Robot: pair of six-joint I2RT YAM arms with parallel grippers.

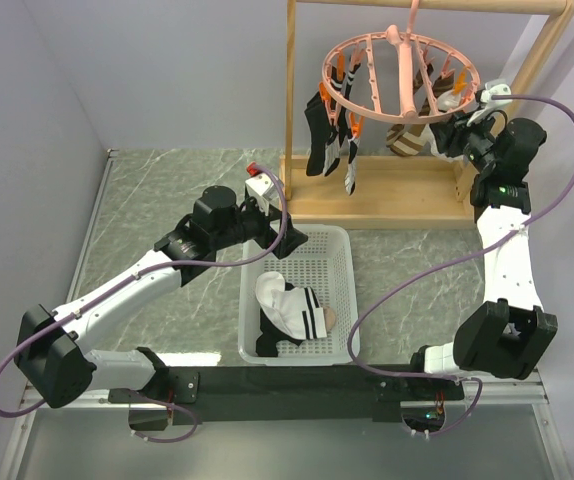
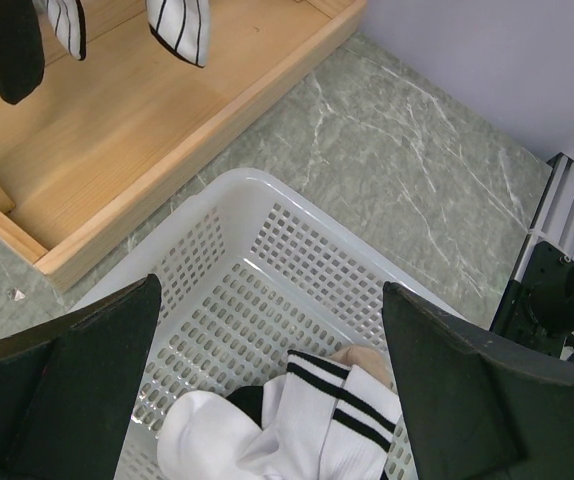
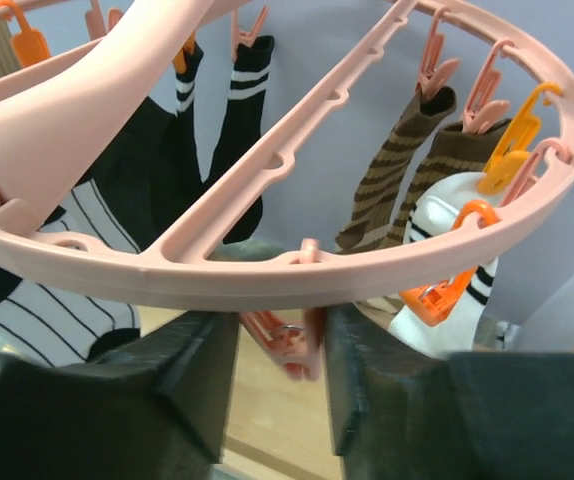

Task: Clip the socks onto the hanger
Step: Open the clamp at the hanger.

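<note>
The socks (image 1: 289,308) still to be clipped lie in a loose heap at the near end of a white slotted basket (image 1: 345,290), which sits on the green marbled table (image 1: 167,180) between the two arms. They are white with black bands at the cuff, and something dark lies under them.

The left gripper (image 1: 292,240) hangs over the far rim of the basket. In the left wrist view its fingers (image 2: 67,400) are spread wide, with nothing between them but the basket floor (image 2: 297,260) and the heap (image 2: 297,425) below.

The hanger (image 1: 405,70), a round pink ring with spokes, hangs from the top bar of a wooden rack (image 1: 397,195) at the far side of the table. Several pairs are already clipped to it:
- black and thin-striped ones (image 1: 329,145) on the left of the ring
- brown striped ones (image 1: 407,135) on the right
- a white one with black bands (image 1: 457,100) further right

The right gripper (image 1: 450,128) is raised to the ring's right edge. In the right wrist view its fingers (image 3: 187,390) stand just under the rim (image 3: 267,280), drawn close together with a pink clip (image 3: 287,345) in the narrow gap. The clip is blurred. It cannot be told whether the pads press on it or only flank it.

Beyond the rim, that view shows brown striped socks (image 3: 397,170) and the white banded one (image 3: 447,240) held by orange clips (image 3: 442,295).
</note>
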